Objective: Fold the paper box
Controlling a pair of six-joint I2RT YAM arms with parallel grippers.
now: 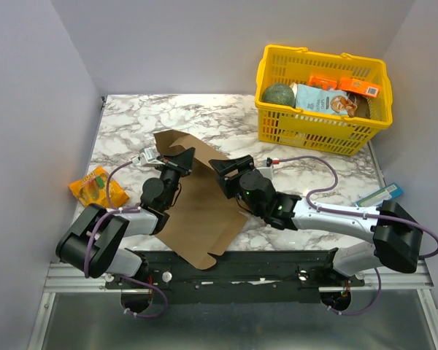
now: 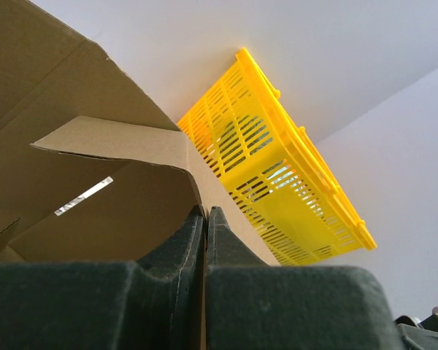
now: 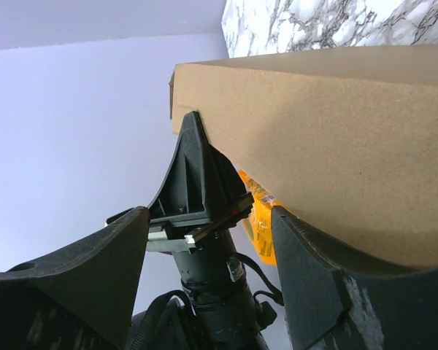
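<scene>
The paper box (image 1: pixel 204 211) is a flat brown cardboard sheet with flaps, lying mid-table with its far end lifted. My left gripper (image 1: pixel 183 157) is shut on an upright flap at that far end. In the left wrist view the cardboard (image 2: pixel 66 80) fills the left side, and a thin edge runs between the closed fingers (image 2: pixel 226 240) of the gripper (image 2: pixel 205 213). My right gripper (image 1: pixel 231 165) stands open just right of the left one. In the right wrist view its gripper (image 3: pixel 208 219) has nothing between the fingers, and the cardboard (image 3: pixel 336 131) lies against the right finger (image 3: pixel 321 284).
A yellow plastic basket (image 1: pixel 317 125) with groceries stands at the back right, also seen as basket (image 2: pixel 292 182). An orange snack packet (image 1: pixel 95 187) lies at the left edge, and a blue packet (image 1: pixel 380 195) at the right edge. The table (image 1: pixel 131 117) is white marble.
</scene>
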